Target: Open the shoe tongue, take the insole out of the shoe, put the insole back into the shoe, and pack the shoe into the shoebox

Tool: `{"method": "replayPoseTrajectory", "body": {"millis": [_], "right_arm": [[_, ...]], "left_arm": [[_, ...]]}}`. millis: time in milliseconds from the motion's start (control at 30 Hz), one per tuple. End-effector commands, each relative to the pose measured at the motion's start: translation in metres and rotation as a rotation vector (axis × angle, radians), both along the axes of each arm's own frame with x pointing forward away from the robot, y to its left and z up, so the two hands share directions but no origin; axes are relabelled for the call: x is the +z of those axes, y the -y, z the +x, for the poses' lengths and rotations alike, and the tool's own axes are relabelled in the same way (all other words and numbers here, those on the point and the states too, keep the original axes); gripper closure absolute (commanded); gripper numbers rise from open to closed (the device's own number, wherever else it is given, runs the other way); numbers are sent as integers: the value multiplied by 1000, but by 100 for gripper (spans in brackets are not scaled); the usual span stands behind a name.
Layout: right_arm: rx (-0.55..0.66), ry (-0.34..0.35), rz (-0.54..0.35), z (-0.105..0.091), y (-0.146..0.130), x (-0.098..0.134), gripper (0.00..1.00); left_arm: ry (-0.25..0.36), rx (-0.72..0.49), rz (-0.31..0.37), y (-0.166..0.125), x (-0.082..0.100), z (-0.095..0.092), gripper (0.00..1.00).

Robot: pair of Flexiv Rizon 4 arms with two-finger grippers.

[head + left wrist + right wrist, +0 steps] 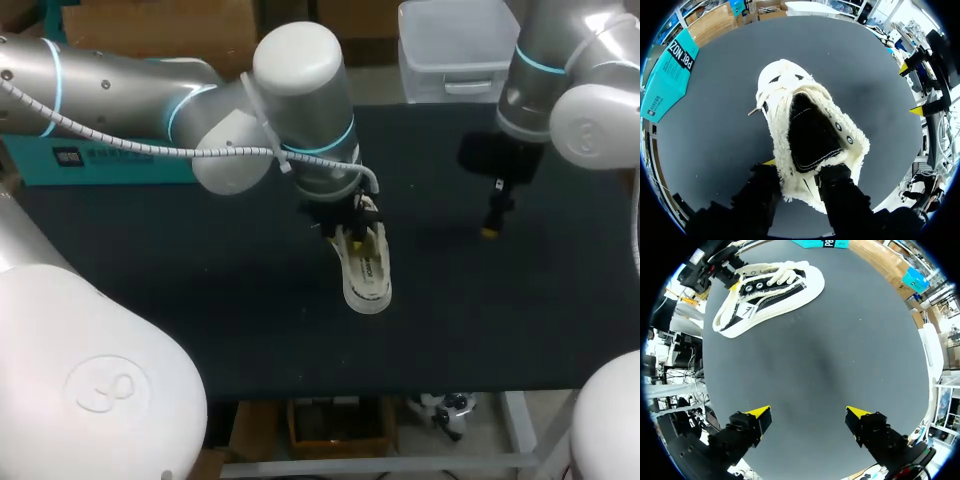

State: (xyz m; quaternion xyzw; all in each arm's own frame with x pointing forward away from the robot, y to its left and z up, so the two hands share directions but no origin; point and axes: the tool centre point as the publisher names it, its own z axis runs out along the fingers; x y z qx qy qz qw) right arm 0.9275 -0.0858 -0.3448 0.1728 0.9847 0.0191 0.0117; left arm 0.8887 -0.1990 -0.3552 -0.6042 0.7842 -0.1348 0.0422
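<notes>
My left pincer (799,176) sits at the side of the shoe's opening, by the tongue, and as far as I can see one finger is inside the shoe and one outside, so I count it as clamped on the shoe. In the head view the shoe lies just below the middle of the frame on the dark table (180,300), heel toward the lower edge, toe up under my left wrist. My right pincer (807,417) hangs in the upper right of that view, well apart from the shoe, its fingers spread wide with nothing between them. Looking along my left fingers, the black tongue of the shoe shows, the laces bunched at its far end. I can make out the insole inside in the head view. I judge the task to be at its opening steps: the shoe is held steady and the insole not yet out. The next move calls for my right arm to come across and reach into the mouth while my left holds the side of the opening. The teal box (40,165) at the left edge I take for the shoebox.
</notes>
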Motion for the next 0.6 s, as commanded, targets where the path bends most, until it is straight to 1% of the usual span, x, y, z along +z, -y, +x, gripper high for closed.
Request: {"method": "replayPoseTrajectory", "body": {"millis": [33,67,100,233,333,500,600], "right_arm": [[28,3,-4,-1,2,-2,0],[32,2,-5,0,3,-2,0],[43,5,-6,0,3,-2,0],[96,19,-13,-1,2,-2,0],[112,6,-13,-2,1,2,0],[108,-23,-25,-5,-7,8,0],[103,-28,-41,-13,-16,13,0]], "left_arm": [[4,12,0,-3,-1,2,86],[5,17,-1,-4,-1,2,97],[6,19,-1,-5,-1,2,100],[9,22,-1,-7,0,3,100],[19,6,-2,-8,1,2,100],[39,-33,-10,-12,6,2,100],[50,-56,-18,-16,12,2,100]]}}
